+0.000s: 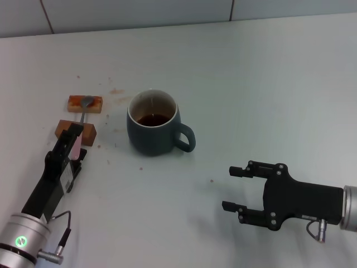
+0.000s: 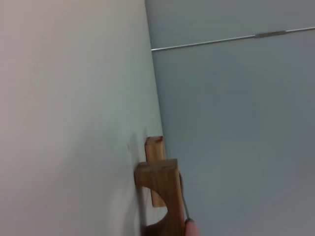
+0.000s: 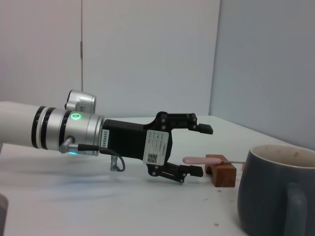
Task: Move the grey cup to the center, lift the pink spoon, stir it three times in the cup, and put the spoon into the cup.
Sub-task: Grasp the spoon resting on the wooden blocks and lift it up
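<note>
Grey cup [image 1: 154, 129] mid-table, holds dark brown liquid. We see pink spoon [image 1: 82, 115] lying across two wooden blocks [image 1: 85, 103]. Left gripper [image 3: 198, 150] fingers released around spoon handle. Right gripper [image 1: 236, 188] fingers released, near cup.

We see grey cup [image 1: 154, 130] upright, brown liquid inside, handle right | pink spoon [image 1: 81, 120] lying across two blocks, left of cup
</note>
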You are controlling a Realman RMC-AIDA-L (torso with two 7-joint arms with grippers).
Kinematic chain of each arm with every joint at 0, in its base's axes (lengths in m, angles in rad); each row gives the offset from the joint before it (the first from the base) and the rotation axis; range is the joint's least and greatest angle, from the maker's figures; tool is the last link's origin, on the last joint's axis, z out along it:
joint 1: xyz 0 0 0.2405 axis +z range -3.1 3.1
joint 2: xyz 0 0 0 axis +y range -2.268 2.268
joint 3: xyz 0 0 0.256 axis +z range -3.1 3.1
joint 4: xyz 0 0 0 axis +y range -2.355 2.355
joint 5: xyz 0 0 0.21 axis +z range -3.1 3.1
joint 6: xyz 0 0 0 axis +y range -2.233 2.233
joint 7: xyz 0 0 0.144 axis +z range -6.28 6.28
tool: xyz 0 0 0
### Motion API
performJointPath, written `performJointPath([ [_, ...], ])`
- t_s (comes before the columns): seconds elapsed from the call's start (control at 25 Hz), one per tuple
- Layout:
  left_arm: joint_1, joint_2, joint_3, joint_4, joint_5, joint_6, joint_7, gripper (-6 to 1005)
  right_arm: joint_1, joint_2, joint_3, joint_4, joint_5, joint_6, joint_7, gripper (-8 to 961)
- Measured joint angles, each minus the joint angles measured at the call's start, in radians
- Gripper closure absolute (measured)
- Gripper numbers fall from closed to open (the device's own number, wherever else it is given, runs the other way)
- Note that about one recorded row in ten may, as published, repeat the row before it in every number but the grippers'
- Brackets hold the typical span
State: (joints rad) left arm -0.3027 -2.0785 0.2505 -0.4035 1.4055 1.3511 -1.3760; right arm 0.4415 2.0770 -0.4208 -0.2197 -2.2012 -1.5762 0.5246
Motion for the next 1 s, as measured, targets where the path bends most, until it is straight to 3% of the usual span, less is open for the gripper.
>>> performJointPath([
  [1.0,-0.029,0.000,-0.027,0.011,0.004,-0.058,-0.002,293,0.006,0.000,0.001,-0.001,0.002,-0.005,0.003,286],
])
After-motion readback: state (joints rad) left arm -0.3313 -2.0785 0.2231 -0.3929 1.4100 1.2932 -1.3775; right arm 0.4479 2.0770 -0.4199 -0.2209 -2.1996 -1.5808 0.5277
